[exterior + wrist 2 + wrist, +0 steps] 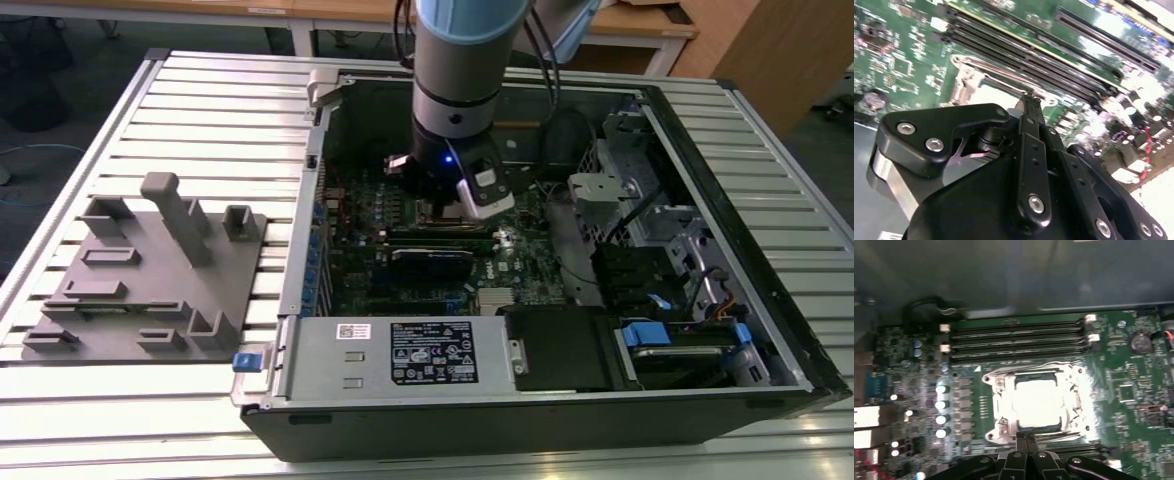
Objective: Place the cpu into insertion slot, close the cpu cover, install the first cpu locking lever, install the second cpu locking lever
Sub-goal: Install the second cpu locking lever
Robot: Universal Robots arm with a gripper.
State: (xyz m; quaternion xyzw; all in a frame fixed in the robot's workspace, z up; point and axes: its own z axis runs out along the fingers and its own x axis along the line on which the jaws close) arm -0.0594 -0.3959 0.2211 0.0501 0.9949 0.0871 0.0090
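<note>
Inspection runs across the exterior view from its left. Grey fixture plate (147,275) with upright pegs sits on the slatted worktop (80,420), well apart from the work. Open computer case (747,390) lies to the exterior view's right of it, motherboard (354,270) exposed. Robot arm (461,60) reaches down into the case, its hand (454,205) low over the board.

In the first wrist view, the cpu (1036,402) lies seated in the insertion slot (995,412), its pale metal top glaring under the light. The cpu cover (1074,400) frames it as a silvery rim; whether it is fully down and latched I cannot tell. Memory slots (1014,337) run just beside the socket.

The hand (1025,440) appears clenched, fingertips pressed together at the socket's near edge and carrying nothing. Contact with the rim cannot be confirmed.

Risks, as judged: a clenched hand pressing off-centre could skid off the thin frame and strike the chip or the neighbouring memory slots. Glare may mask a lever that is unhooked.
</note>
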